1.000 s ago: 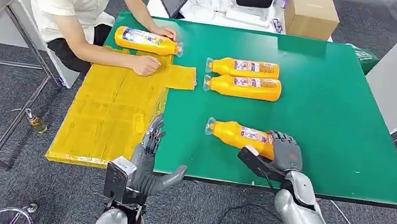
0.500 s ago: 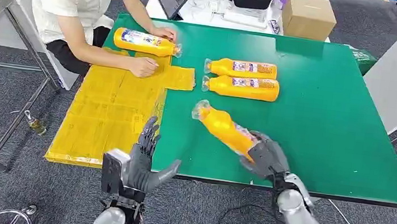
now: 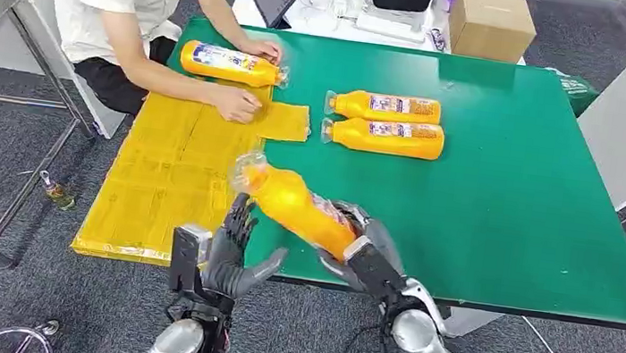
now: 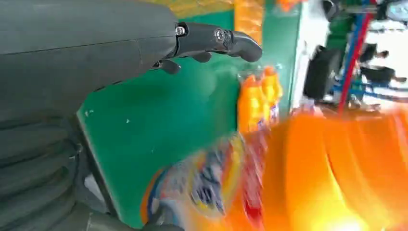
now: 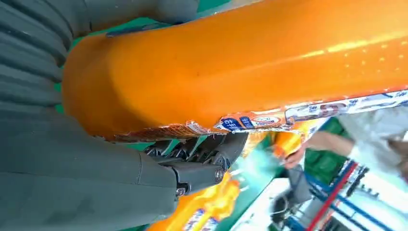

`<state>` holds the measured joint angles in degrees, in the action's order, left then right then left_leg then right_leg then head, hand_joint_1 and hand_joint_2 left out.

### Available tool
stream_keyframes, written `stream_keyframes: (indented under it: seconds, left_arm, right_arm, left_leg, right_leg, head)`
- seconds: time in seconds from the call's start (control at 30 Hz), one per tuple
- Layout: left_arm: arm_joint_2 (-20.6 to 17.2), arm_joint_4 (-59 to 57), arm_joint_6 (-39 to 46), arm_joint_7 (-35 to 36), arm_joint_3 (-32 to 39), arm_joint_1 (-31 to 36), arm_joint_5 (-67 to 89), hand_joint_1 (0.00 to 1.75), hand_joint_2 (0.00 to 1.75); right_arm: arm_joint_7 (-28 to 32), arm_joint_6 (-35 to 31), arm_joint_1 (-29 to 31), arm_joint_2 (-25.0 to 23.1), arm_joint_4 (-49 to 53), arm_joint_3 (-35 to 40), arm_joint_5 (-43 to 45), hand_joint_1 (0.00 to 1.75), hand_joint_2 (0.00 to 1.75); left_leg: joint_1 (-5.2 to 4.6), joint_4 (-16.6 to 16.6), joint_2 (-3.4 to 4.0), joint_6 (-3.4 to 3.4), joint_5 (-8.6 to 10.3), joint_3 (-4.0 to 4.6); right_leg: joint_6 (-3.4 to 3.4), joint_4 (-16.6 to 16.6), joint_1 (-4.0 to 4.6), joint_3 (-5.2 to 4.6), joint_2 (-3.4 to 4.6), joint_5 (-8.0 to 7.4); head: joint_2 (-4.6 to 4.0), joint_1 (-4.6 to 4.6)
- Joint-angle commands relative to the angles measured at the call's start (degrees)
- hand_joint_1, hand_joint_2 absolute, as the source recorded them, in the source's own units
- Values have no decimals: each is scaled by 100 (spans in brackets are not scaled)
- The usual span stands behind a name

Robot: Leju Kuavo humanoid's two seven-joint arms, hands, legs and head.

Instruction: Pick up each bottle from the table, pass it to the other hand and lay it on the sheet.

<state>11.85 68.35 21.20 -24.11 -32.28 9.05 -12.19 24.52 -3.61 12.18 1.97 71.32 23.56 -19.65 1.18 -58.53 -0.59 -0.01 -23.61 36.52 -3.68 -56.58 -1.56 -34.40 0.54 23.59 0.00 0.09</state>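
The right hand (image 3: 357, 247) grips an orange bottle (image 3: 295, 203) by its base end and holds it lifted above the near edge of the green counter (image 3: 515, 192). The bottle's long axis runs from near right to far left, with the cap end up and pointing towards the yellow sheet (image 3: 171, 168). In the right wrist view the fingers (image 5: 202, 149) wrap under the bottle's body, just by the label.

The left hand (image 3: 232, 252) stands open with its fingers apart and holds nothing. It sits just off the counter's near edge, at the seam between sheet and green surface. The bottle's neck hangs just above and slightly right of that hand, close but not touching as far as the head view shows. The left wrist view shows the bottle's orange body and label as a blurred mass just off the palm, with the fingers (image 4: 226, 41) still spread.

So the handover turns on this: the free half of the bottle, the cap half, is the part nearest the left hand, and it lies across the palm's line. I judge the left hand should take the upper body below the neck, clear of the right hand's hold at the base.

Farther off, two bottles (image 3: 385, 122) lie side by side on the counter. A person holds another bottle (image 3: 229, 64) at the sheet's far end.
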Motion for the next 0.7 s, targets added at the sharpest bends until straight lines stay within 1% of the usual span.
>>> stream_keyframes:
  seconds: [0.03, 0.07, 0.1, 0.13, 0.17, 0.2, 0.23, 0.27, 0.3, 0.33, 0.37, 0.4, 0.43, 0.5, 0.53, 0.57, 0.6, 0.63, 0.67, 0.7]
  left_arm:
    - [-232, -71, -367, 68, -367, 192, 125, 0, 175]
    - [-261, 17, -506, 118, -418, 185, 139, 0, 175]
    - [-264, 95, -586, 194, -430, 183, 149, 0, 175]
    - [-249, 146, -604, 244, -401, 177, 153, 0, 175]
    - [-210, 155, -511, 223, -346, 210, 218, 0, 175]
    - [-187, 160, -483, 214, -311, 237, 234, 0, 175]
    - [-156, 175, -506, 210, -266, 255, 236, 0, 175]
    - [-131, 194, -533, 231, -240, 259, 234, 0, 175]
    - [-131, 194, -533, 231, -240, 259, 234, 0, 175]
    - [-127, 197, -535, 234, -242, 257, 234, 0, 175]
    - [-138, 198, -559, 242, -257, 258, 245, 0, 175]
    - [-143, 187, -596, 267, -271, 269, 256, 0, 175]
    - [-125, 148, -626, 324, -247, 280, 230, 0, 175]
    - [-47, -14, -559, 439, -95, 333, 114, 0, 175]
    - [-44, -45, -567, 437, -72, 362, 103, 0, 175]
    - [9, -67, -773, 421, 47, 364, -184, 0, 175]
    - [25, -103, -854, 476, 115, 388, -346, 0, 175]
    - [42, -136, -824, 479, 202, 426, -467, 0, 175]
    - [51, -174, -780, 459, 254, 499, -504, 0, 175]
    - [62, -275, -734, 468, 288, 587, -559, 0, 175]
  right_arm:
    - [-88, -106, 348, 40, -495, 686, -198, 150, 175]
    - [-129, -147, 411, 13, -595, 788, -333, 148, 175]
    - [-143, -152, 508, -8, -715, 976, -525, 148, 175]
    - [-140, -123, 551, -66, -776, 1061, -539, 150, 175]
    - [-167, -112, 644, -84, -831, 1331, -821, 148, 175]
    - [-218, -128, 669, -145, -859, 1439, -912, 141, 175]
    - [-228, -102, 694, -203, -895, 1567, -919, 141, 175]
    - [-277, -84, 702, -253, -915, 1673, -908, 141, 175]
    - [-277, -84, 702, -253, -915, 1673, -908, 141, 175]
    - [-290, -92, 694, -265, -915, 1683, -908, 141, 175]
    - [-287, -88, 704, -249, -914, 1721, -900, 140, 175]
    - [-293, -74, 741, -244, -934, 1807, -950, 143, 175]
    - [-302, -144, 762, -264, -931, 1873, -1028, 141, 175]
    - [-317, -177, 810, -272, -816, 2046, -1114, 147, 175]
    - [-371, -173, 818, -285, -766, 2067, -1134, 147, 175]
    - [-377, -147, 854, -242, -671, 2159, -1125, 143, 175]
    - [-389, -130, 881, -227, -597, 2218, -1123, 145, 175]
    - [-383, -137, 887, -226, -515, 2254, -1082, 143, 175]
    - [-369, -131, 878, -258, -437, 2286, -1035, 147, 175]
    - [-369, -116, 876, -267, -388, 2348, -997, 145, 175]
  left_leg:
    - [2, 5, 19, 7, -10, -27]
    - [2, 3, 19, 5, -7, -18]
    - [2, 5, 19, 7, -10, -26]
    - [1, 3, 19, 5, -8, -21]
    - [1, 3, 22, 4, -7, -12]
    - [3, 2, 30, 5, -11, -17]
    - [4, 2, 37, 6, -15, -25]
    - [2, 1, 26, 3, -7, -7]
    - [6, 3, 41, 7, -18, -35]
    - [4, 1, 20, 2, -6, -6]
    - [4, 4, 23, 4, -10, -18]
    - [7, 3, 22, 5, -14, -26]
    - [5, 3, 16, 4, -8, -13]
    - [4, 3, 19, 7, -13, -25]
    - [5, -1, 16, 6, -8, -8]
    - [6, -2, 23, 8, -13, -15]
    - [4, -1, 29, 9, -16, -23]
    - [2, -2, 21, 6, -8, -5]
    - [5, -2, 23, 8, -13, -16]
    - [1, -2, 12, 4, -5, 1]
  right_leg:
    - [20, 7, 7, 22, 9, 4]
    - [15, 5, 6, 12, 11, 1]
    - [21, 7, 8, 20, 8, 4]
    - [18, 4, 6, 15, 10, 3]
    - [15, 3, 4, 7, 14, 1]
    - [20, 4, 8, 11, 20, 1]
    - [24, 4, 10, 17, 26, 3]
    - [14, 1, 5, 1, 19, -1]
    - [32, 4, 13, 26, 26, 5]
    - [14, 2, 7, 1, 13, 0]
    - [21, 4, 9, 12, 13, 4]
    - [26, 5, 13, 21, 9, 8]
    - [17, 4, 9, 8, 7, 4]
    - [24, 3, 10, 18, 6, 9]
    - [16, 2, 9, 4, 7, 3]
    - [20, 2, 11, 11, 11, 6]
    - [24, 1, 11, 16, 16, 7]
    - [16, -2, 6, 0, 11, 3]
    - [24, 0, 11, 11, 10, 6]
    - [16, -5, 5, -4, 2, 4]
  head:
    - [0, -2]
    - [0, 0]
    - [0, 0]
    - [0, 0]
    - [0, 0]
    - [0, 0]
    - [0, 0]
    - [0, 0]
    - [0, 0]
    - [0, 0]
    - [0, 0]
    - [0, 4]
    - [0, 0]
    - [0, -2]
    - [0, 2]
    - [0, 2]
    - [0, -2]
    - [0, 4]
    - [0, 0]
    - [0, -2]
